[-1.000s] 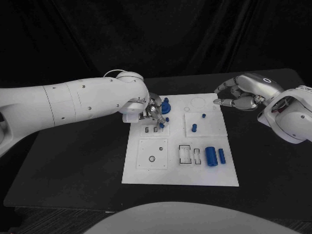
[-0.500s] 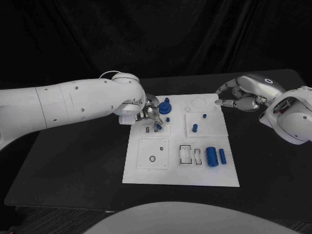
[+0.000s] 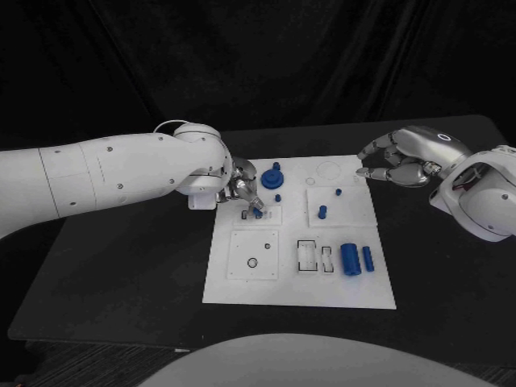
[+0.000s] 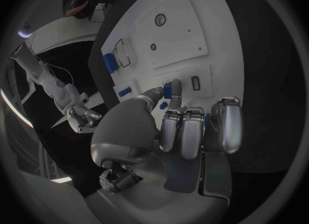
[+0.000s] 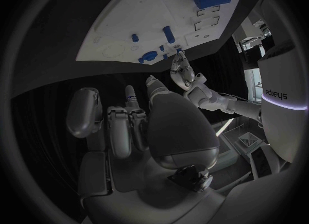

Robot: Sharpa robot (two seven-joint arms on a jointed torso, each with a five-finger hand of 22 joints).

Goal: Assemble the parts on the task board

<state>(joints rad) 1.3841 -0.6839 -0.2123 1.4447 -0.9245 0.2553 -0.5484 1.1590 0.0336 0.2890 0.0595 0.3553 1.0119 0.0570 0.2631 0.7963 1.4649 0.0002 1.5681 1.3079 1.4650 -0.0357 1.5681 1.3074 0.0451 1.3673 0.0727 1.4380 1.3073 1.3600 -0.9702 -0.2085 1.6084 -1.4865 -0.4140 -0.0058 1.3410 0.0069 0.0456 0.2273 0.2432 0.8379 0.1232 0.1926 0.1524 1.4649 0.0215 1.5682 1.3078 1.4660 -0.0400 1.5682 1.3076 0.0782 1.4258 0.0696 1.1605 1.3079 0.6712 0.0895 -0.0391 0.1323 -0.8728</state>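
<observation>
The white task board [image 3: 299, 278] lies mid-table. My left hand [image 3: 241, 191] hovers over its far left plate and pinches a small blue part [image 4: 168, 89] between thumb and a finger, just above the small slots [image 3: 250, 214]. A round blue knobbed part [image 3: 274, 175] stands right beside this hand. My right hand [image 3: 400, 164] hangs off the board's far right corner, fingers loosely bent and apart, holding nothing. The right wrist view shows the board [image 5: 122, 26] ahead and my left hand [image 5: 187, 74] beyond it.
On the board are a short blue cylinder [image 3: 323, 212], two small blue pegs [image 3: 336, 192] [image 3: 278, 197], and a thick blue cylinder [image 3: 349, 258] beside a slimmer one [image 3: 366, 258] at the near right. Black table [image 3: 118, 274] surrounds the board.
My left hand has drawn slightly back toward the board's left edge and turned, carrying the small blue part down nearer the slots. The right hand has edged slightly right.
</observation>
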